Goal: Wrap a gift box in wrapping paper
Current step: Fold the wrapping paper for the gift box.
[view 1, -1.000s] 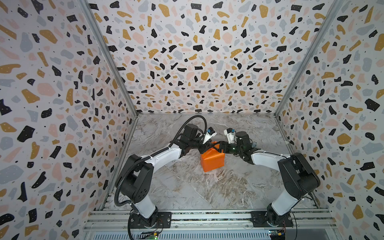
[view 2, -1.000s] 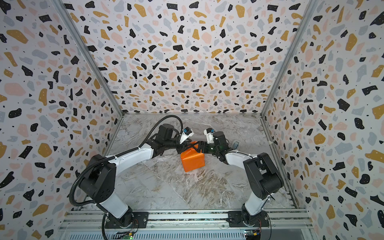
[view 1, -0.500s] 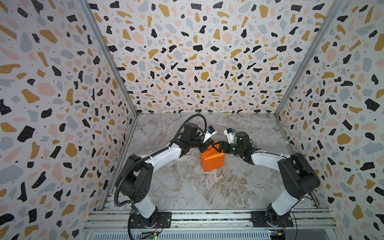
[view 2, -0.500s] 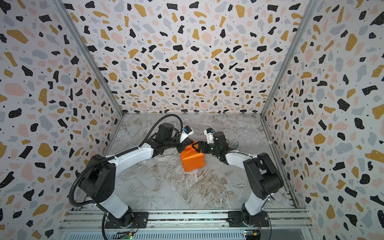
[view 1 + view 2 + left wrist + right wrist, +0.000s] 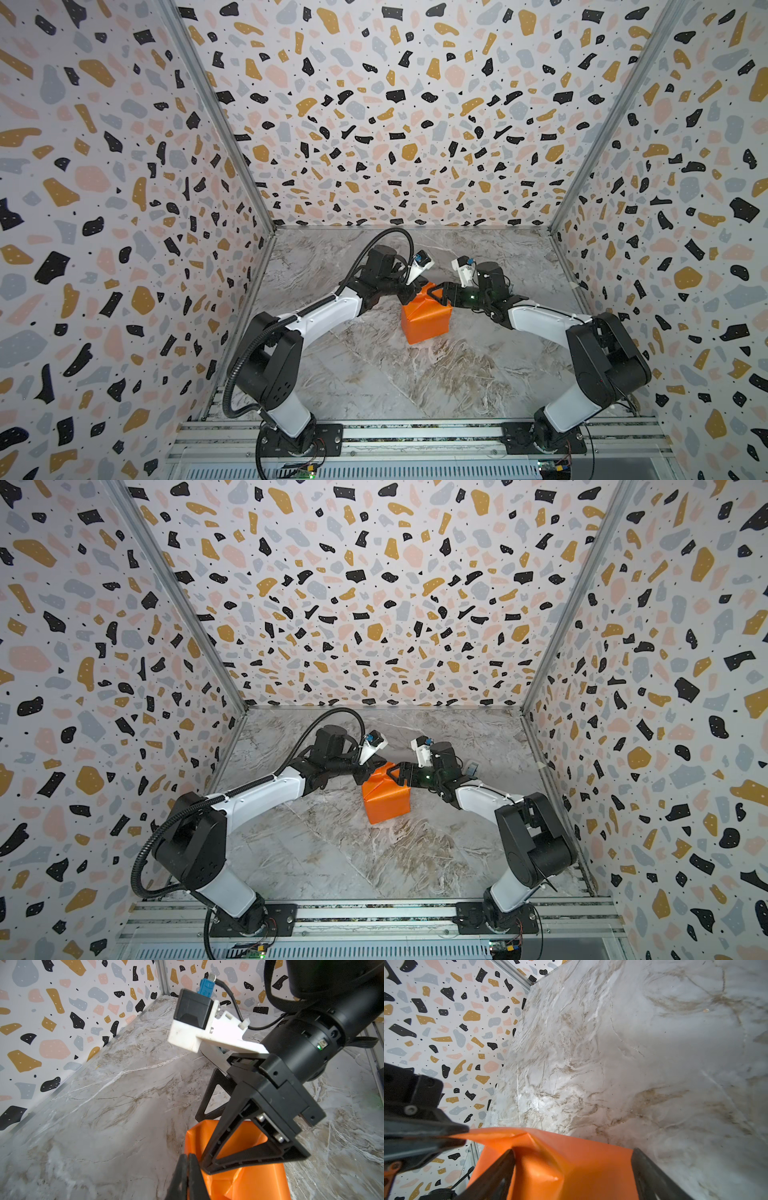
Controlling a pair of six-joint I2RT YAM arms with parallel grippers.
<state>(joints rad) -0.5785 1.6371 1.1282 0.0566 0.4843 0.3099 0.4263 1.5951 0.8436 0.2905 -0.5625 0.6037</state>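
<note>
The wrapping paper (image 5: pixel 426 318) (image 5: pixel 386 798) shows its orange face and is folded into a boxy package in the middle of the table. The gift box is hidden inside it. My left gripper (image 5: pixel 409 295) (image 5: pixel 188 1159) is shut on a raised paper flap at the package's far left corner. My right gripper (image 5: pixel 437 293) (image 5: pixel 573 1152) is open over the package's far top edge. Its fingers (image 5: pixel 249 1160) stand on either side of the orange paper (image 5: pixel 581 1163), and one presses beside a crease. The two grippers nearly meet above the package.
The marbled table (image 5: pixel 374 374) is closed in by speckled walls on the left (image 5: pixel 124 249), back (image 5: pixel 395 145) and right (image 5: pixel 665 249). An aluminium rail (image 5: pixel 415 436) carrying both arm bases runs along the front edge.
My left gripper has closed on the flap at the package's far corner. Both arms and the package have hardly moved.
</note>
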